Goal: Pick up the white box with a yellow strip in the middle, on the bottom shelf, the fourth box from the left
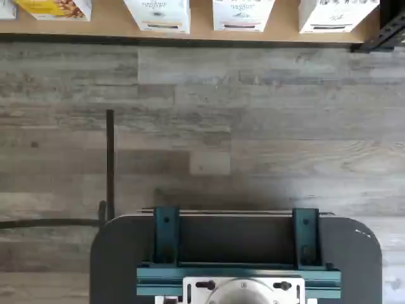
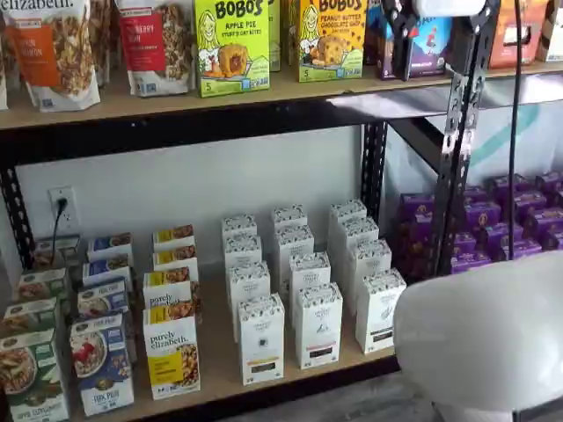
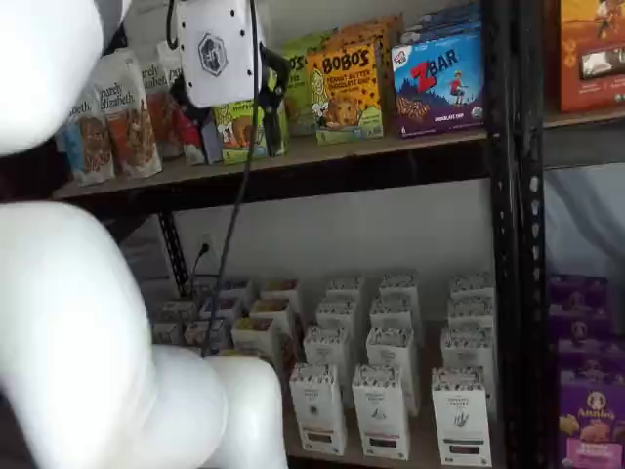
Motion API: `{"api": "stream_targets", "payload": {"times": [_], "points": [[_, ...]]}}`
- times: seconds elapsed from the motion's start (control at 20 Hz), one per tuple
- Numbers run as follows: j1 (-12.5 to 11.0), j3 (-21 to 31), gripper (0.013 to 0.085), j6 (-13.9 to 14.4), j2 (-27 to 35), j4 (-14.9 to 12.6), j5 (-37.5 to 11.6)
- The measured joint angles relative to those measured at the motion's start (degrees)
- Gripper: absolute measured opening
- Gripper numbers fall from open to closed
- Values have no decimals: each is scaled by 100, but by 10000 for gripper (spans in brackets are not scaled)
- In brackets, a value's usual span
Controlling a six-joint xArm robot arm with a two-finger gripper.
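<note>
— White box (image 2: 261, 338) — where do we see it?
— On the bottom shelf (image 2: 220, 387), at the front of its row, beside a yellow-banded box (image 2: 171, 356).
— And our gripper (image 3: 227, 54)?
— Up by the upper shelf (image 3: 293, 161), well apart from it. Its fingers are parted.

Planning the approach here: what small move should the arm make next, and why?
Probably lower the tool toward the bottom shelf: it hangs up by the top shelf, while the white box stands far below at the front edge.
</note>
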Motion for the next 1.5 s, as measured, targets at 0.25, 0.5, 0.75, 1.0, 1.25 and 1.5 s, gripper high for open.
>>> {"api": "stream_targets", "payload": {"times": [0.25,0.5,0.75,1.0,1.25,1.5], "points": [[-389,61,850,-200,-28,457,-28],[-181,279,850,-73,-77,316,-245],[12,681,850,66,-123,236,-713],[185,1150,850,202,-103,244,-1315],[462,1619,850,424,41,171,-1969],[889,1969,850,818,269,-153,-2521]]}}
